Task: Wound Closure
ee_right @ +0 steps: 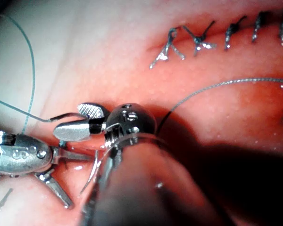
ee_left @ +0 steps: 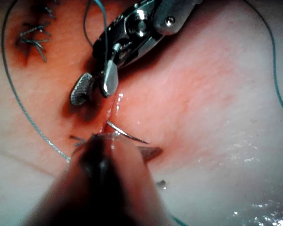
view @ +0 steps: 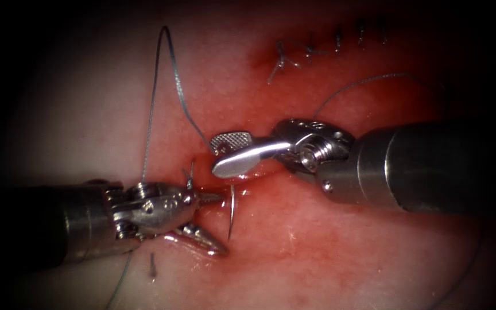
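Both tools' fingers are spread, holding nothing: left tool (view: 210, 221) and right tool (view: 231, 152) flank the needle (view: 231, 213), lodged unheld in the tissue (view: 317, 241) at the cut. Loose thread (view: 170, 69) nearby could snag.

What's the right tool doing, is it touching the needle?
Its jaws are open around the needle's thread end. The left wrist view shows the right tool's open jaws clear of the needle's tip, with a strip of wet tissue between them.
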Motion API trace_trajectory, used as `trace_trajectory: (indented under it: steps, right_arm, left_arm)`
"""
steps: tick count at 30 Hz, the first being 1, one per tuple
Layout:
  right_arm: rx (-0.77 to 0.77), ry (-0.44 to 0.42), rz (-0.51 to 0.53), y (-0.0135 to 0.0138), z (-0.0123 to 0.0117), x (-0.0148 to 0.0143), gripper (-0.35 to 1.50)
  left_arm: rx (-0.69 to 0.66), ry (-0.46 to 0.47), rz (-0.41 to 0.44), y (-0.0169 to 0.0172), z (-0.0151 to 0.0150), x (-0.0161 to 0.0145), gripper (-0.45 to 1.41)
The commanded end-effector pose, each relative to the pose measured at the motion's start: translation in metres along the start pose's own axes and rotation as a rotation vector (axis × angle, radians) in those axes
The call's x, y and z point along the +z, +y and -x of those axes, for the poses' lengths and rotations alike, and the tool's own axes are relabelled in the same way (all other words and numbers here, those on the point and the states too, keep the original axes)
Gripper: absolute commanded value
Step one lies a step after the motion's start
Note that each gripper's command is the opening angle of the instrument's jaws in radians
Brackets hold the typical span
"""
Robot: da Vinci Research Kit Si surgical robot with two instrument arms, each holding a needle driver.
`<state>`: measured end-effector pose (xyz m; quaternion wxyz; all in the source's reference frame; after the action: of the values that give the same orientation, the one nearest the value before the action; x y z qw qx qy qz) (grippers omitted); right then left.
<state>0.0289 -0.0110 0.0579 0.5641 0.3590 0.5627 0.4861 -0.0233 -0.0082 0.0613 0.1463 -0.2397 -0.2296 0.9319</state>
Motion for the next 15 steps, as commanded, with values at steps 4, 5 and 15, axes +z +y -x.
trace_trajectory:
  steps: [4, 5, 15]
  right_arm:
    - [-0.069, 0.097, 0.042, 0.0028, -0.0028, -0.0007, 1.36]
    - [-0.084, 0.109, 0.053, 0.0033, -0.0035, -0.0012, 1.36]
    - [-0.108, 0.164, 0.107, 0.0052, -0.005, -0.0051, 1.16]
  left_arm:
    - [0.039, 0.042, -0.067, 0.0002, -0.001, 0.0008, 0.77]
    - [0.048, 0.061, -0.073, 0.0004, -0.0011, 0.0009, 0.77]
    - [0.268, 0.104, -0.278, 0.0016, -0.0023, 0.0005, 0.67]
